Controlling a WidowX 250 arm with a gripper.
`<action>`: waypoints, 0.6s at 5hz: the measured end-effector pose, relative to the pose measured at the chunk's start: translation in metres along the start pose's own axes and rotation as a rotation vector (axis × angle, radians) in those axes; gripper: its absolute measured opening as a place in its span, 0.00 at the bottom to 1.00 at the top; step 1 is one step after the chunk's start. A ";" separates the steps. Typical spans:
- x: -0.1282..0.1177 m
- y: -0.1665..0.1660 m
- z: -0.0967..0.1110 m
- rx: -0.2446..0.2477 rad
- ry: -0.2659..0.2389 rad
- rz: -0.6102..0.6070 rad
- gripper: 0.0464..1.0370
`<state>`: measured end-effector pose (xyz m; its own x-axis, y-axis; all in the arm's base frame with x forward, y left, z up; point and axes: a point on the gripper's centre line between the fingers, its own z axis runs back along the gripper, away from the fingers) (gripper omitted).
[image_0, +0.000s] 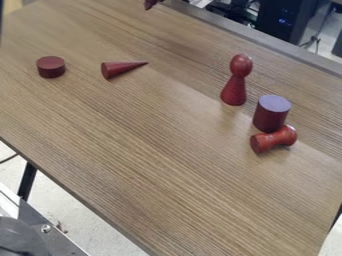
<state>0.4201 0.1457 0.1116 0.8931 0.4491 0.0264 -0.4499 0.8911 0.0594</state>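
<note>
Red cone (119, 69) on wood-grain table (147, 155), dark equipment (284, 22) beyond

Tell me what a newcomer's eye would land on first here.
Probably the tall red pawn, standing upright toward the right of the wooden table. Then the upright cylinder with its pale top, close by, and the glossy spool lying on its side at its foot. The cone, on its side, and the low round disc sit apart, upper left.
</note>
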 end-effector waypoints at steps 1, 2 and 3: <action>0.006 -0.022 0.003 -0.046 -0.016 -0.095 0.39; 0.002 -0.035 0.002 -0.087 0.001 -0.128 0.39; -0.015 -0.043 -0.026 -0.133 0.088 -0.149 0.39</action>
<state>0.4255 0.1026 0.0824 0.9486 0.3108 -0.0605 -0.3148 0.9461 -0.0764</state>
